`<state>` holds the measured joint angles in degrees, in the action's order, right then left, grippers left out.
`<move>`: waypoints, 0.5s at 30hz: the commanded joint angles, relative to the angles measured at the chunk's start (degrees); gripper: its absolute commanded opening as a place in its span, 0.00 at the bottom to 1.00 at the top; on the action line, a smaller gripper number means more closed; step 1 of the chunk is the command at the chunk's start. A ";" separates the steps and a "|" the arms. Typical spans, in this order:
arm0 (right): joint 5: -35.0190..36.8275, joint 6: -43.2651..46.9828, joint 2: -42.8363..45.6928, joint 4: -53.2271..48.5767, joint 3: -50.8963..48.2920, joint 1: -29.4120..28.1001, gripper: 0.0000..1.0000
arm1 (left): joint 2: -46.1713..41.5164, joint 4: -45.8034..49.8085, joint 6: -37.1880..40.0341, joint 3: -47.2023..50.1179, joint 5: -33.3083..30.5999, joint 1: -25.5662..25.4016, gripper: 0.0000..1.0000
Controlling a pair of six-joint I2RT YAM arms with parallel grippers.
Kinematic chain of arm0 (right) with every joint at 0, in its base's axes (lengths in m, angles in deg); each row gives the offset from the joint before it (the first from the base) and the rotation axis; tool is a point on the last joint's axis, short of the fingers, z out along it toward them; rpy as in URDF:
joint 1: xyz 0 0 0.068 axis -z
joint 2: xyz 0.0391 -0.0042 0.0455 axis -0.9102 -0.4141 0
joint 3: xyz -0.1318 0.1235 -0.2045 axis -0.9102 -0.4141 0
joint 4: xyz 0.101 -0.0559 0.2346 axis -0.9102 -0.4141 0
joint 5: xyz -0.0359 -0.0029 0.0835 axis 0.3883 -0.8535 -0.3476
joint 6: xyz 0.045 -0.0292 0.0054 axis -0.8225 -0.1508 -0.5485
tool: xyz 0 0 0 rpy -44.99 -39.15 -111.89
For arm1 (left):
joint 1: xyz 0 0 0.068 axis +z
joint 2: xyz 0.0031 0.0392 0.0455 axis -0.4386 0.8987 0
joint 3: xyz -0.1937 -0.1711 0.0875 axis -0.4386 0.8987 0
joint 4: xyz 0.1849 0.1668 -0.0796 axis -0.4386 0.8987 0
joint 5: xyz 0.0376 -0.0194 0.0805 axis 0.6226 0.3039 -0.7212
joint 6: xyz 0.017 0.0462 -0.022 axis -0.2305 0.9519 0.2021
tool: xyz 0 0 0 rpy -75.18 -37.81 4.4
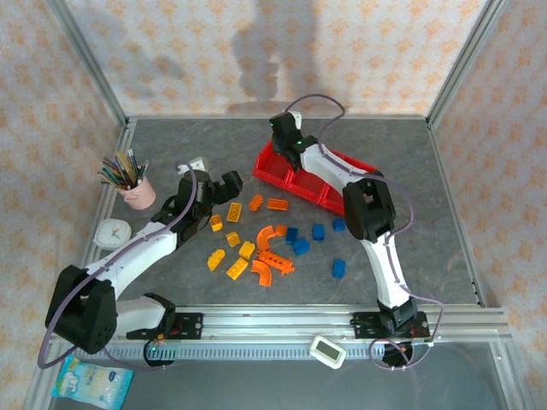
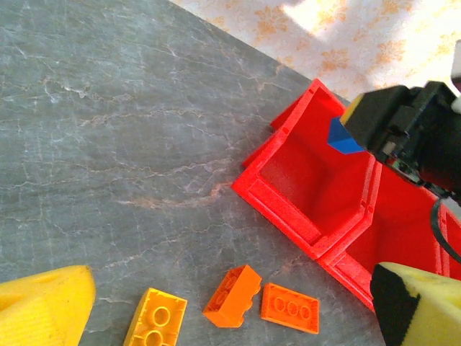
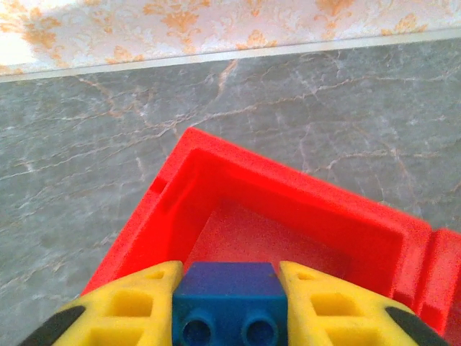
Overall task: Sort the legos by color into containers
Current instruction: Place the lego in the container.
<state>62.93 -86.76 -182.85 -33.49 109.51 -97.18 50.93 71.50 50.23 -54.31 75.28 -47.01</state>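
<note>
Blue brick (image 3: 229, 306) pinched in the right hand (image 3: 229, 285), poised over the end compartment (image 3: 216, 162) of the red tray, which looks bare inside. Best: lower it centred within the walls, then part the grip cleanly. Loose bricks (image 1: 237, 269) lie scattered on the bench (image 1: 171, 145). Left hand (image 1: 224, 190) wide, holding nothing.

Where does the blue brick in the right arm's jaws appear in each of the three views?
Top external: hidden under the right gripper, above the red tray, at its end on the view's left.
Left wrist: blue brick at upper right, between the jaws.
Right wrist: bottom centre, clamped between the yellow jaws.
Shared landmark: the tray's end compartment, just under the brick.
</note>
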 commanded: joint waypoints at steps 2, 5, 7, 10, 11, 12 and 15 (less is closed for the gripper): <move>2.77 1.56 -3.29 -3.55 5.97 0.34 0.38 | 1.21 -1.73 1.40 -2.69 1.10 0.56 0.99; 2.42 2.25 -2.89 -3.21 6.70 0.35 0.44 | 1.97 -1.90 1.58 -3.11 1.48 0.60 0.99; 2.13 2.66 -1.83 -3.21 6.83 0.35 0.49 | 2.34 -1.60 1.75 -3.53 2.00 0.60 0.99; 1.45 3.03 0.51 -3.21 5.84 0.35 0.52 | 2.34 -1.29 2.02 -4.29 2.84 0.60 0.99; 0.81 2.98 1.58 -3.43 5.23 0.35 0.53 | 2.23 -1.08 2.02 -4.45 3.04 0.60 0.99; -0.43 2.89 2.80 -3.47 4.20 0.35 0.54 | 2.02 -0.82 2.02 -4.59 3.10 0.60 0.99; -3.65 2.27 7.68 -2.53 -1.54 0.09 0.57 | 1.03 0.18 2.02 -4.75 3.57 0.60 0.99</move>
<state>61.64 -84.47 -182.78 -35.87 111.24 -97.09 53.10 71.06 51.32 -57.13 77.47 -46.94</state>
